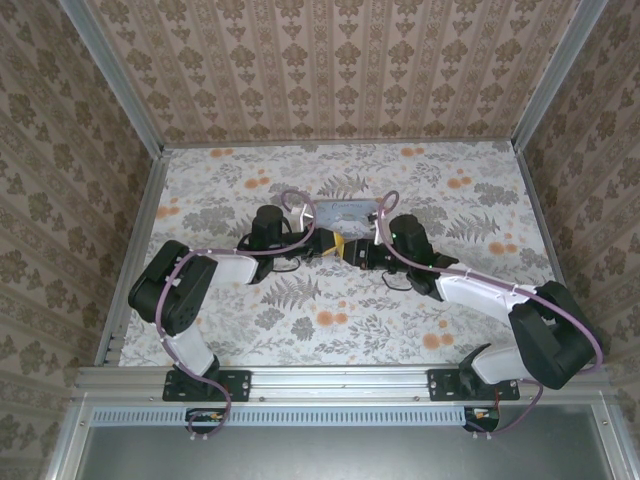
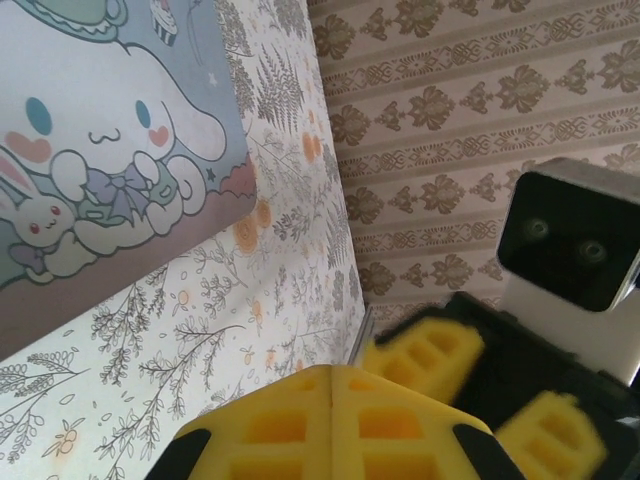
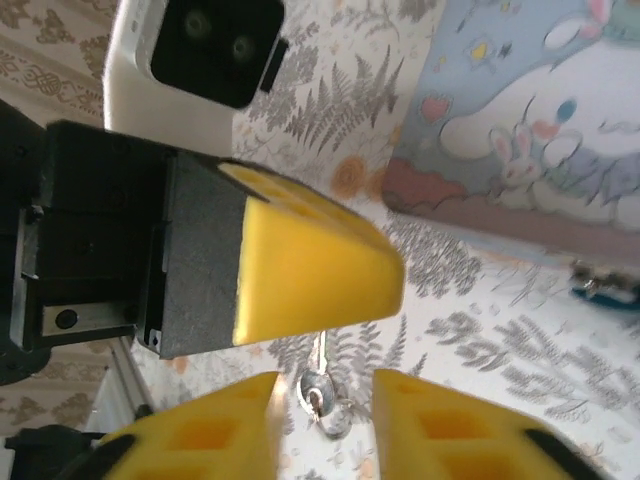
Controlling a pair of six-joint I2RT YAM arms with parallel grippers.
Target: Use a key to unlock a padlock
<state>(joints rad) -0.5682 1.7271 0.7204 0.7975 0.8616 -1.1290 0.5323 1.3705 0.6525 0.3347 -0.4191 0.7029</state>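
Note:
The key (image 3: 318, 390), a small thin metal piece with a ring at its head, hangs in the gap between the yellow fingertips of my right gripper (image 3: 326, 412), which stand apart and clear of it. Its blade runs up under the yellow pads (image 3: 310, 270) of my left gripper (image 2: 331, 400), which is shut on it. From above, the left gripper (image 1: 336, 245) and right gripper (image 1: 358, 250) meet tip to tip at the table's middle. The padlock (image 3: 606, 289), tiny, dark and teal-blue, lies on the floor at the right edge of the right wrist view, in front of the tin.
A pale blue cartoon-printed tin (image 1: 346, 212) lies flat just behind the two grippers. The floral-printed floor (image 1: 330, 320) is walled by patterned panels on three sides, with a metal rail (image 1: 340, 380) along the near edge.

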